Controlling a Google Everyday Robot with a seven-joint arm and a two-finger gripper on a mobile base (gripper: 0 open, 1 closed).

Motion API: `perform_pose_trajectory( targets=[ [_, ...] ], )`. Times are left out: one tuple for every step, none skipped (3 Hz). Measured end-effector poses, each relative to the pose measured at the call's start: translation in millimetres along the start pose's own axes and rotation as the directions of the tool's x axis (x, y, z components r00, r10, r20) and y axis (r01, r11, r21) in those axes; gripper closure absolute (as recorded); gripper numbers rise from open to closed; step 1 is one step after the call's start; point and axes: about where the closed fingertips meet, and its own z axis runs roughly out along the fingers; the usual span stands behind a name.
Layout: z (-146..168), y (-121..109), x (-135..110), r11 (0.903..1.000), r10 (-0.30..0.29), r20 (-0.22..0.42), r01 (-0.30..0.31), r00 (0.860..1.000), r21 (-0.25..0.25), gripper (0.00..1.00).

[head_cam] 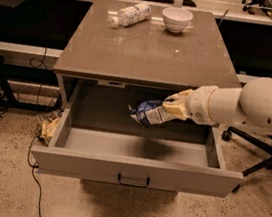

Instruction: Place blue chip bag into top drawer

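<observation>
The top drawer of the grey-brown cabinet stands pulled out, with a small dark handle at the centre of its front panel. Its grey floor shows bare. My gripper comes in from the right on a white arm and is opening to let go of the blue chip bag. The bag is crumpled, dark blue with a white panel. It hangs inside the drawer opening, above the drawer floor and below the cabinet top, near the middle.
On the cabinet top lie a clear plastic water bottle at the back left and a white bowl at the back centre. Crumpled rubbish lies on the floor left of the drawer. An office chair base stands right.
</observation>
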Motion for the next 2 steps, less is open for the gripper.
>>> perform_pose_trajectory(
  targets=[
    [9.7, 3.9, 20.1, 0.9993, 0.031, -0.014, -0.03, 0.999, 0.019, 0.28],
    [9.7, 2.3, 28.8, 0.9977, 0.046, -0.009, -0.045, 0.999, 0.051, 0.06]
  ],
)
